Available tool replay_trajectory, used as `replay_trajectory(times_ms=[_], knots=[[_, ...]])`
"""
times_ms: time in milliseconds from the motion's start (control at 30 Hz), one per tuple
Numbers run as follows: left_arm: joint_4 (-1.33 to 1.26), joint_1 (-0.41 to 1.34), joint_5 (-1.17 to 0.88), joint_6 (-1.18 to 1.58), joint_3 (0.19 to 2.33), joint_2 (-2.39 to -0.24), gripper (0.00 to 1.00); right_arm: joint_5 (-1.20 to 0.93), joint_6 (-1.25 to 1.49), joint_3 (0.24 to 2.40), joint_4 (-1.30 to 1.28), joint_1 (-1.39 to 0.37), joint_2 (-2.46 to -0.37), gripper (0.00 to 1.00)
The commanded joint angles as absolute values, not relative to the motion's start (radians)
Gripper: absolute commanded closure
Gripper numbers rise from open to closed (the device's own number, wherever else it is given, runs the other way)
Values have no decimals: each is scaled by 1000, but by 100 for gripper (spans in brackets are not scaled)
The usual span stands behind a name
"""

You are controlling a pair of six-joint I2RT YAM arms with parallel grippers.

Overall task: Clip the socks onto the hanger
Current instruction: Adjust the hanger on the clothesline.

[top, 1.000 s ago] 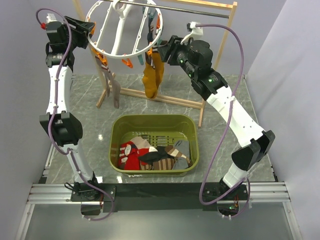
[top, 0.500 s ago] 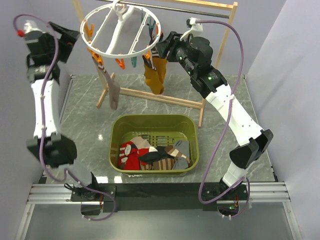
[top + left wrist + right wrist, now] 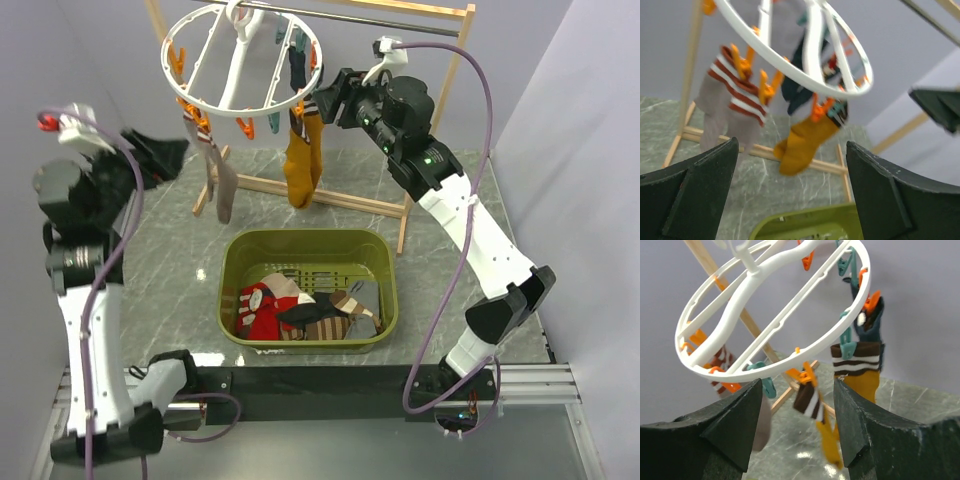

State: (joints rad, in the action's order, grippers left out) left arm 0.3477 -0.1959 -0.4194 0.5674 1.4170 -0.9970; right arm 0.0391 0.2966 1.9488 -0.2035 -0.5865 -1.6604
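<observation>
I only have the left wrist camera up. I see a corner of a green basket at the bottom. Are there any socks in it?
Observer: Yes. The top view shows a heap of socks in the basket, with a red sock with white marks at its left side.
Operator: Where is the right claw? I only see a dark blur at my right edge.
Observer: The right claw is raised near the right rim of the hanger, close to the mustard sock. Its own camera shows it open with nothing between the fingers.
Operator: What is the hanger hanging from?
Observer: Its hook sits over the metal rod of the wooden rack.
</observation>
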Motion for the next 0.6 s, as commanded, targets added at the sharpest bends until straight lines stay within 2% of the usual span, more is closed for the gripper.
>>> replay_trajectory(times_ms=[0, 133, 333, 467, 567], knots=[[237, -147, -523, 488, 1277, -895, 7, -14, 287, 1950, -218, -594, -1605, 34], [163, -30, -522, 544, 1172, -867, 9, -97, 226, 1867, -204, -598, -1565, 34], [71, 325, -198, 529, 1131, -908, 7, -113, 198, 1778, -190, -603, -1496, 34], [28, 391, -28, 564, 1146, -966, 7, -130, 201, 1671, -163, -607, -1428, 34], [20, 416, 69, 621, 1163, -1014, 11, -106, 203, 1617, -129, -615, -1398, 34]])
